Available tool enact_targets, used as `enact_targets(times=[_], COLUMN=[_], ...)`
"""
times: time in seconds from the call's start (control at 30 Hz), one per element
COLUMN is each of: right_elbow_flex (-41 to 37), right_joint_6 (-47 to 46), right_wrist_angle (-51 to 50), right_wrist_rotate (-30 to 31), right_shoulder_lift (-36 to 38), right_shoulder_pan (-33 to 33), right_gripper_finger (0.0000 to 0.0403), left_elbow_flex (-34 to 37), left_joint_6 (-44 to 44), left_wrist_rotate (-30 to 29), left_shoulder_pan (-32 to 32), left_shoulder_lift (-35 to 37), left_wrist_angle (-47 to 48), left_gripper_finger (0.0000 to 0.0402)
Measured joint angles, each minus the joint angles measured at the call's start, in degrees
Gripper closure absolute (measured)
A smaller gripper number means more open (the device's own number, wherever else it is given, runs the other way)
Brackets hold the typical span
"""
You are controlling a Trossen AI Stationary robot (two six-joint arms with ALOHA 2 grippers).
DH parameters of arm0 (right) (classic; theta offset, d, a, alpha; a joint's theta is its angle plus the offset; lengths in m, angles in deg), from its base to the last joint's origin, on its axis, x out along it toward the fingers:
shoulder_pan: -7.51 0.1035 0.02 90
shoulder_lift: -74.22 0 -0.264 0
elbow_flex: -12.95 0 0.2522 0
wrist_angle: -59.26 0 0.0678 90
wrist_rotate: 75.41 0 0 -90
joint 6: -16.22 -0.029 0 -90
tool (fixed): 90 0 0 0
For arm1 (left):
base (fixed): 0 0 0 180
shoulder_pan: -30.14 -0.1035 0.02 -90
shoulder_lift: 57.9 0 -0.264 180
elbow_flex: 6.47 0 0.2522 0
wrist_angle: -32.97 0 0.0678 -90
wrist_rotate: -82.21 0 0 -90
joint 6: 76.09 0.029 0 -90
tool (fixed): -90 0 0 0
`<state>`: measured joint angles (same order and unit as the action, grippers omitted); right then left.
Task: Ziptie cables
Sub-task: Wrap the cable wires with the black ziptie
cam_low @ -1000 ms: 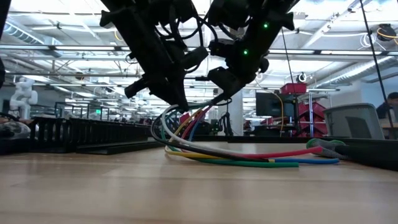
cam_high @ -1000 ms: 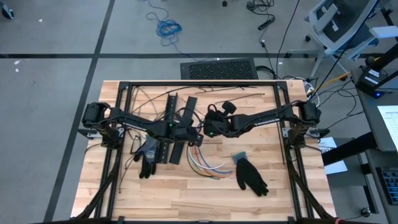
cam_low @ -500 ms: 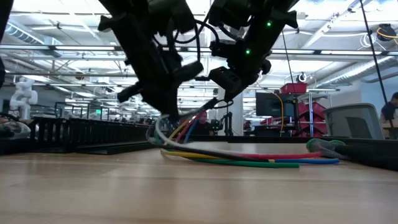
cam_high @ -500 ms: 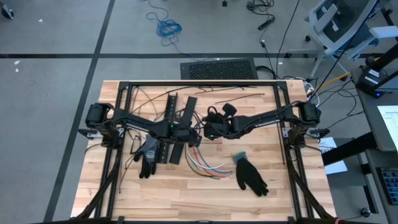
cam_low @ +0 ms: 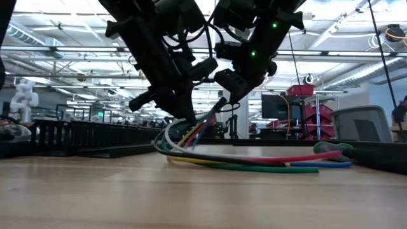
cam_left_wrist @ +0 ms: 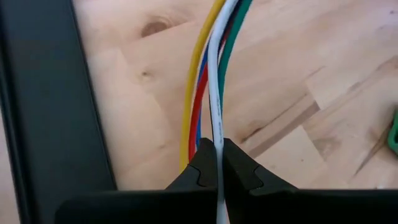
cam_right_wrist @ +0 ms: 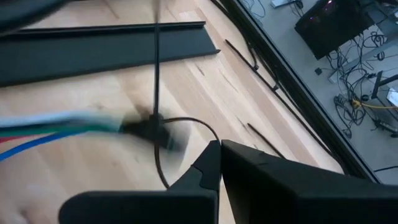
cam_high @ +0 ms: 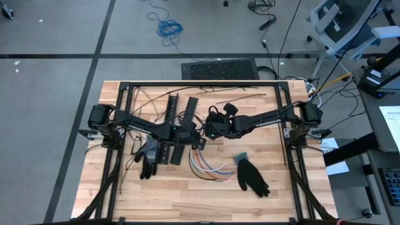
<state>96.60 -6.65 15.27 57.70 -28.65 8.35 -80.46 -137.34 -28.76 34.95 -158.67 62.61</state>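
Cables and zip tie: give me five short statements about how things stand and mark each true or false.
1. The left hand is shut on the cables. True; the white wire runs between its fingers.
2. The cables lie flat, untouched, on the table. False; one end is lifted off the wood in the low view, the rest trails along the table.
3. A black zip tie is looped round the cables' end. True.
4. The right hand is open wide. False; it is shut.
5. Both black gloves lie right of the cables. False; one lies on each side.
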Motion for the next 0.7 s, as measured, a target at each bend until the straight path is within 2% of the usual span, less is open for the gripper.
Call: enact_targets(times=[0.33,0.7], right_elbow_flex=[-0.02,-0.02], right_joint_6=[1.05,-1.72], right_wrist_angle=[1.72,-1.59], right_wrist_rotate=[-1.21,-2.04], right_shoulder_lift=[0.00,0.00], right_shoulder_pan=[-0.70,-0.35], right_gripper_finger=[0.0403,0.0403], left_elbow_flex=[0.00,0.00], left_joint_6=[0.29,0.60], left_wrist_rotate=[-1.25,-2.26], left_shoulder_pan=[-0.55,-0.98], left_shoulder_lift=[0.00,0.00], left_wrist_angle=[1.55,0.65], left_gripper_finger=[0.0398,0.0398])
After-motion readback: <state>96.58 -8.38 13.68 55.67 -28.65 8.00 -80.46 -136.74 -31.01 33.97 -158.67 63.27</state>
